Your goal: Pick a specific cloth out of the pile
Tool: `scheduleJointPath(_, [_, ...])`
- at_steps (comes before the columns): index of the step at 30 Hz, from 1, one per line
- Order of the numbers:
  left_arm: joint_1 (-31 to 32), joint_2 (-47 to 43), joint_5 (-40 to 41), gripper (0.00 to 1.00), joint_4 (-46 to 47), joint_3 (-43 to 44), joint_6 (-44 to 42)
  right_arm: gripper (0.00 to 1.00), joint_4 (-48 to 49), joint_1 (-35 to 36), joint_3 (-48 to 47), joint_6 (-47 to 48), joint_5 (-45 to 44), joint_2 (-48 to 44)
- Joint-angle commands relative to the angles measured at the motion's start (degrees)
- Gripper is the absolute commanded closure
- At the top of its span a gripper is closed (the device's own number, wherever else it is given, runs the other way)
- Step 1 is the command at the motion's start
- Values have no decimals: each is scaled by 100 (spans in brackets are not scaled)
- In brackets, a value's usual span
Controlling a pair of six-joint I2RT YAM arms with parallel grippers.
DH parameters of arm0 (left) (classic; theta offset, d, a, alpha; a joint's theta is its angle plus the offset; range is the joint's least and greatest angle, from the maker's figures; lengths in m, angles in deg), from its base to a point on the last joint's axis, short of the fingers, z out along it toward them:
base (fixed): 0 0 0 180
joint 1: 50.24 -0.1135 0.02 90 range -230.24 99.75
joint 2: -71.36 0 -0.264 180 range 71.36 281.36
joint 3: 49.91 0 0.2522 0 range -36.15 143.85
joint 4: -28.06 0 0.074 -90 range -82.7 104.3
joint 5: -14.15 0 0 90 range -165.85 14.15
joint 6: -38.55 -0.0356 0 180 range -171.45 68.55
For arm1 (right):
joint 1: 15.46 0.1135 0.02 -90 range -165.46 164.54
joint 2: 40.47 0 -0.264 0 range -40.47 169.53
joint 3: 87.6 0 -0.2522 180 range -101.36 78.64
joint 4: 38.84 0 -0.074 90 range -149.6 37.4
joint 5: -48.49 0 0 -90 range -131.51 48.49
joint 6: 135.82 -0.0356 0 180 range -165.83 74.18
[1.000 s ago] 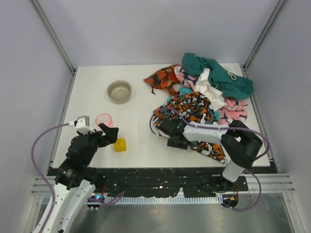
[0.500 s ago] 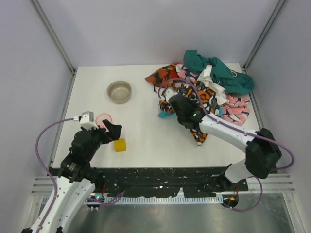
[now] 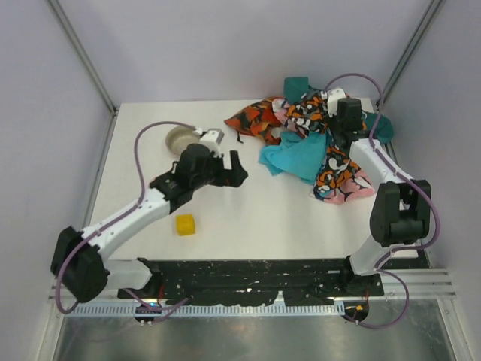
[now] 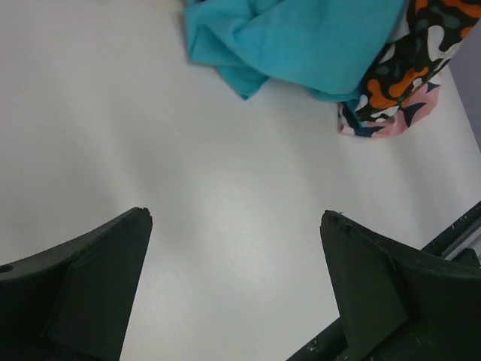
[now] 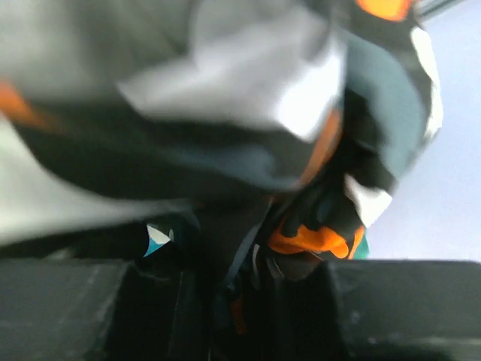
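Left gripper (image 3: 231, 171) (image 4: 237, 218) spread wide over white table (image 3: 150, 218) (image 4: 188, 188), near-left of plain turquoise cloth (image 3: 297, 154) (image 4: 301, 37). Right gripper (image 3: 338, 111) (image 5: 225, 301) pinching black-orange-white patterned cloth (image 3: 336, 169) (image 5: 316, 233) at far-right fabric pile (image 3: 259, 119).

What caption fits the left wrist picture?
Open left gripper above the white table, turquoise cloth ahead beside black-orange-white patterned cloth.

Site: robotics lab cell | I work at a white bench (image 3: 248, 218) | blank grey walls (image 3: 240, 45) | metal corner posts (image 3: 81, 51)
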Motion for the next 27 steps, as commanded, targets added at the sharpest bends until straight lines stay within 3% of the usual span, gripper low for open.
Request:
scheduleJointPath(1, [415,1540,-260,0,988,1421,-582,69,31,-646,-502,-990,2441,453])
scheduleJointPath(8, [495,4221,-1164,0,865,3752,-250,59,285,-1447,-688,-1984,4418,1052])
scheduleJointPath(12, [547,5180,-1720,0,1340,4526,190,51,251,-1526,-723,-2099,4623,1193])
scheduleJointPath(19, [661,7026,-2150,0,1094,6441,1183,46,321,-1527,-600,-2170,4536,1245])
scheduleJointPath(24, [916,7809,-1650,1,243,7689,1035,42,277,-1518,-529,-2073,4509,1149])
scheduleJointPath(26, [952,7986,-1710,22,-4,8095,921,40,260,-1527,-494,-2003,4527,1114])
scheduleJointPath(27, [934,7951,-1815,41,-31,8096,894,38,199,-1527,-494,-1977,4509,1114])
